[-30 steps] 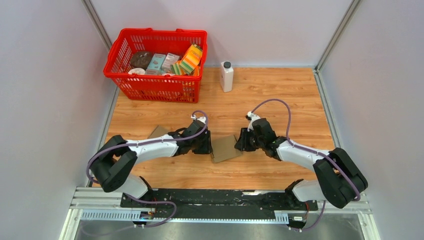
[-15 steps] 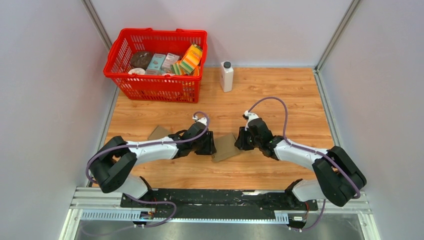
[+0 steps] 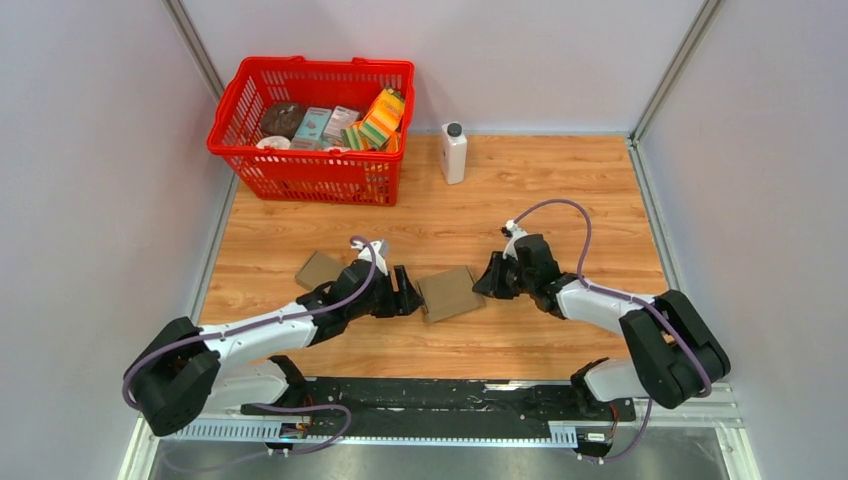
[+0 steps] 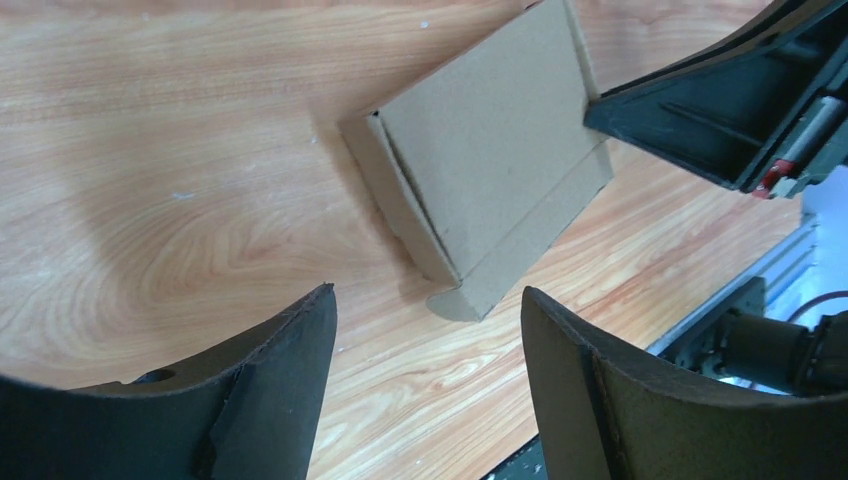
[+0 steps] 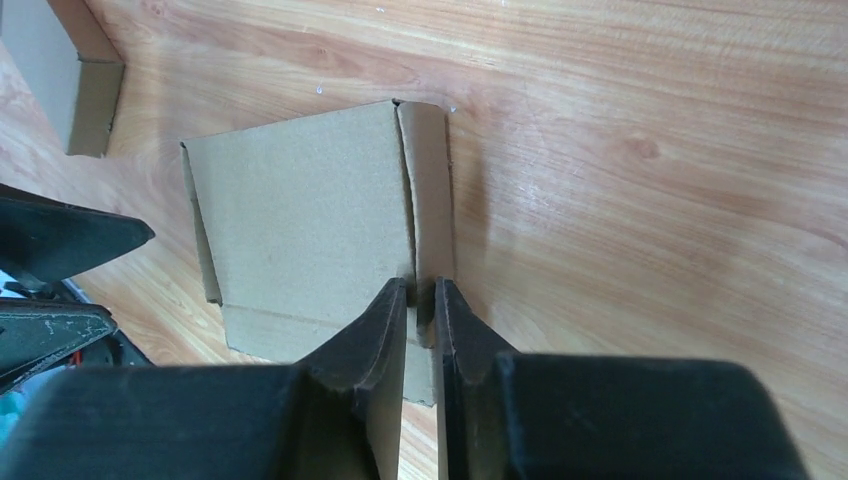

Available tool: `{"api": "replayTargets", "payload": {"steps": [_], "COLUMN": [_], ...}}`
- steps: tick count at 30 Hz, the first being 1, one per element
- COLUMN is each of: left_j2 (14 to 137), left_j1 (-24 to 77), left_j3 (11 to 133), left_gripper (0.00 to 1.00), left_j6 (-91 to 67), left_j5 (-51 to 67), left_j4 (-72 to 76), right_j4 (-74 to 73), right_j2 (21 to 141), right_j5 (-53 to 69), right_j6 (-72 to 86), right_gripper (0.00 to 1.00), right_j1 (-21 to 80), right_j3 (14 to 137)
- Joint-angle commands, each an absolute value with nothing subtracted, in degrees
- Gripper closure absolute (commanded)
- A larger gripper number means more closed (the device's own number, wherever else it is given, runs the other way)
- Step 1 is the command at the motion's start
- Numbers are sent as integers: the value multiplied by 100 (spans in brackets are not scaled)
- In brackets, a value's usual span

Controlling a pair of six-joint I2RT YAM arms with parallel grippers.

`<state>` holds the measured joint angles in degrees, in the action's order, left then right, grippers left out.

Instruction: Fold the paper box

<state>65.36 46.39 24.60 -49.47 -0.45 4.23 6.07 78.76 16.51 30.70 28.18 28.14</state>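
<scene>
The brown paper box (image 3: 450, 293) lies nearly flat on the wooden table, its lid down and side flaps showing. My left gripper (image 3: 405, 297) is open and empty just left of the box. In the left wrist view the box (image 4: 490, 170) lies ahead of my open left gripper (image 4: 425, 292), apart from both fingers. My right gripper (image 3: 483, 283) is at the box's right edge. In the right wrist view my right gripper (image 5: 420, 282) is closed to a narrow slit on the box's upright side flap (image 5: 425, 190).
A second flat cardboard piece (image 3: 318, 268) lies left of the left gripper. A red basket (image 3: 312, 128) of groceries stands at the back left, with a white bottle (image 3: 453, 152) beside it. Grey walls enclose the table on three sides.
My left arm has lifted slightly, and its gripper has come off the box. The right gripper has shifted slightly right. The box lies flatter.
</scene>
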Motion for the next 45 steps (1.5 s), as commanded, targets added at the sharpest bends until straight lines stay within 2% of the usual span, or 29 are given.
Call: {"api": "replayTargets", "payload": {"steps": [1,8,18,27,30,31,36,37,39,40,42,43,45], "left_j2": [6802,7970,7742,8780,8824,8746,8201,8052,7850,7779,7586,7550,7445], "left_j1": [4544,4535,4535,4535,4535,4535,4439,4404,4254,4184,4044,4008,3964], "left_j3": [2347,2452,2302,2548,2514,2461,2057,1970,1873,1829,1854,1976,2048], "left_gripper": [24,23,22,22,31,37,43,46,48,48,48,50,53], "left_j6": [-5396,-6028,-6416,-6829,-6882,-6899,-6996,-7031,-7127,-7145,-7085,-7006,-6978], "left_j5": [271,694,324,887,870,818,676,729,1018,1254,1502,1712,1819], "left_j4": [1563,2987,2575,3814,3998,4016,3561,3516,3498,3498,3245,3104,2866], "right_j4": [580,580,677,870,958,958,107,-269,-613,-998,-1326,-1553,-1573], "right_j2": [8086,8165,8209,8174,8113,8034,7297,6973,6542,6409,6058,5969,5767], "right_j5": [1792,1872,2056,2320,2513,2592,2049,1856,1268,761,170,-285,-264], "right_j6": [3111,3146,3252,3261,3261,3243,2919,2874,2638,2524,2251,2206,1892], "right_gripper": [100,100,100,100,99,95,81,69,55,40,25,22,17], "right_j1": [2584,2426,2197,2171,2171,2180,2451,2713,3065,3459,3883,4181,4376], "right_j3": [2593,2549,2505,2461,2452,2478,2759,2890,3031,3189,3322,3366,3393]}}
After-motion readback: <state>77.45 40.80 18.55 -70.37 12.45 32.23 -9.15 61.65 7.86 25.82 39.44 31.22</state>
